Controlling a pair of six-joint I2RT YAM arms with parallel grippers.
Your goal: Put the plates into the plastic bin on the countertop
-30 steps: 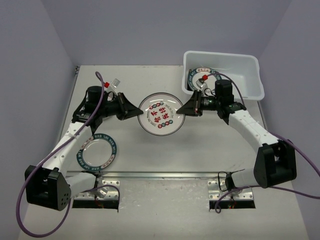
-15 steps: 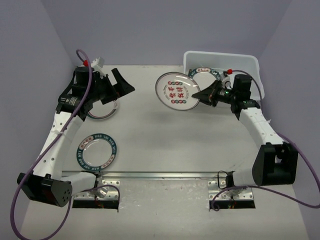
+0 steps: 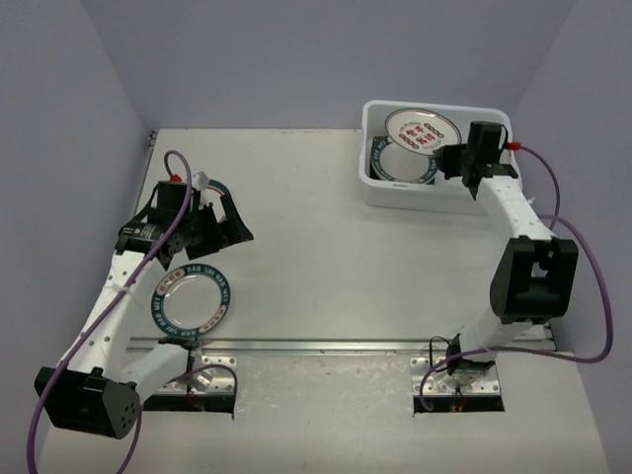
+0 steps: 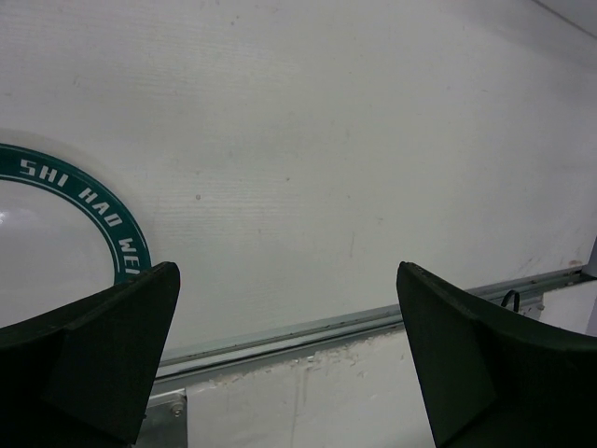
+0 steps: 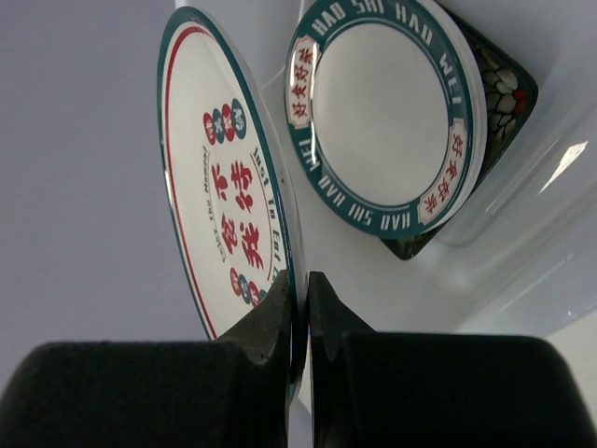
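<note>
My right gripper [image 3: 454,160] is shut on the rim of the round white red-patterned plate [image 3: 422,128] and holds it tilted over the white plastic bin [image 3: 390,196] at the back right. In the right wrist view my fingertips [image 5: 300,280] pinch that plate [image 5: 224,177] edge-on. In the bin a teal-rimmed plate [image 5: 382,112] lies on a black floral plate [image 5: 501,86]. Another teal-rimmed plate [image 3: 193,301] lies on the countertop [image 3: 316,247] near the rail. My left gripper [image 3: 225,222] hovers open and empty just behind it; only the plate's edge [image 4: 56,233] shows in the left wrist view.
A metal rail [image 3: 336,346] runs along the countertop's near edge, and shows in the left wrist view [image 4: 373,322]. Purple cables loop beside both arms. Walls close in the left, back and right sides.
</note>
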